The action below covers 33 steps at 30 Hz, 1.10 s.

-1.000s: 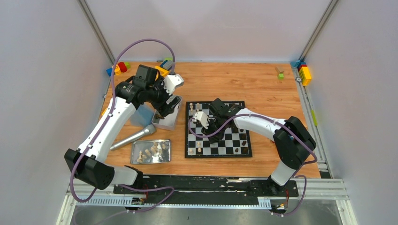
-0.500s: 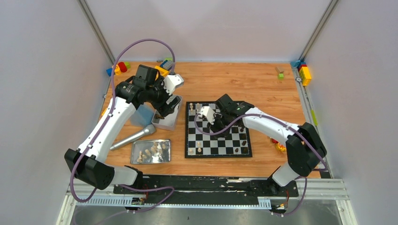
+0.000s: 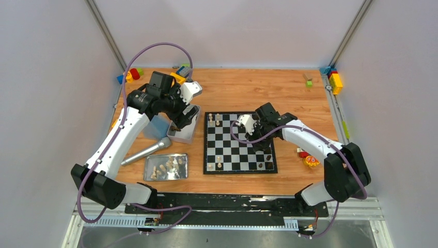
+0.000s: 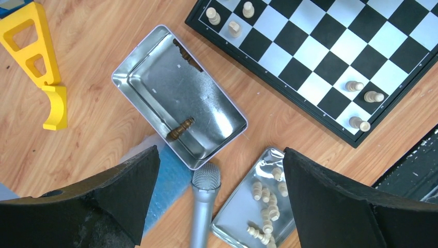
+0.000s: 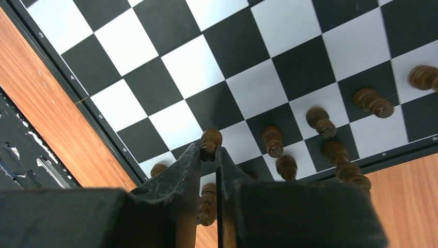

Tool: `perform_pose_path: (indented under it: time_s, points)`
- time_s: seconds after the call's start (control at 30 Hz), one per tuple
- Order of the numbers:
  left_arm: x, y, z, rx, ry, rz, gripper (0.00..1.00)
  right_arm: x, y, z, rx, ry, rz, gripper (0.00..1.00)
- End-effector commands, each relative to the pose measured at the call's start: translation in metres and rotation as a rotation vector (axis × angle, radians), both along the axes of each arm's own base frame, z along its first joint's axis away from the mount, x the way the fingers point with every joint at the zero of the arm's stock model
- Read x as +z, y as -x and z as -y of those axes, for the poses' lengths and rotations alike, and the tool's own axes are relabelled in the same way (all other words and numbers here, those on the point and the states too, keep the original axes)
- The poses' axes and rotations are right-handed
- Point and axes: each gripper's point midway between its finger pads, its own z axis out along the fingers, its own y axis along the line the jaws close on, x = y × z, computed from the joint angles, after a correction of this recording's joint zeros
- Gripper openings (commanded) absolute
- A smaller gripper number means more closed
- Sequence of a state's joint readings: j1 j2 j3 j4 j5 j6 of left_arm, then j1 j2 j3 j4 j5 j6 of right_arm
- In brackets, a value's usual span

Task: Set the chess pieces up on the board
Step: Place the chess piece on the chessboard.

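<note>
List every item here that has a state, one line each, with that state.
left gripper, open, above the deep tray.
right gripper, shut on the held dark piece.
deep tray, holds a lone dark piece lying on its side.
shallow tray, holds loose pale pieces.
microphone, lying flat.
board, partly set: few pale figures one side, several dark figures opposite.

High overview, close wrist views, all showing board

board centre open, dark pieces crowding right edge
</note>
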<state>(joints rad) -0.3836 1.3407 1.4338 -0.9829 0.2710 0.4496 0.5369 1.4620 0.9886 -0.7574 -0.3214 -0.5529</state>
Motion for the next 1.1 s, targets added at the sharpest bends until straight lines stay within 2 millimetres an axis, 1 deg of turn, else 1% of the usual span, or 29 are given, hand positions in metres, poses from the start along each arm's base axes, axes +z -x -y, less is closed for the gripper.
perform_pose_path:
  time_s: [0.0,0.23,0.6,0.77,0.87,0.97,1.07]
  points:
    - [0.015,-0.005,0.001,0.018,0.033,0.047,0.96,0.000,0.001,0.008,0.011,0.022,0.023,0.02]
    - [0.016,-0.004,0.002,0.011,0.038,0.047,0.97,-0.009,-0.005,0.019,-0.021,0.060,0.013,0.02]
    - [0.014,-0.003,0.004,0.001,0.041,0.037,0.98,-0.018,-0.009,0.024,-0.034,0.085,0.000,0.03]
    - [0.014,-0.003,0.004,-0.001,0.041,0.036,0.99,-0.024,-0.008,0.024,-0.035,0.089,-0.014,0.06]
    - [0.014,-0.002,0.004,-0.002,0.041,0.034,0.99,-0.025,-0.010,0.024,-0.041,0.093,-0.009,0.13]
    - [0.014,-0.002,0.004,-0.002,0.041,0.033,0.99,-0.021,-0.011,0.023,-0.048,0.085,0.000,0.24]
    - [0.012,-0.003,0.003,0.000,0.033,0.036,0.99,-0.010,-0.013,0.020,-0.055,0.062,0.014,0.36]
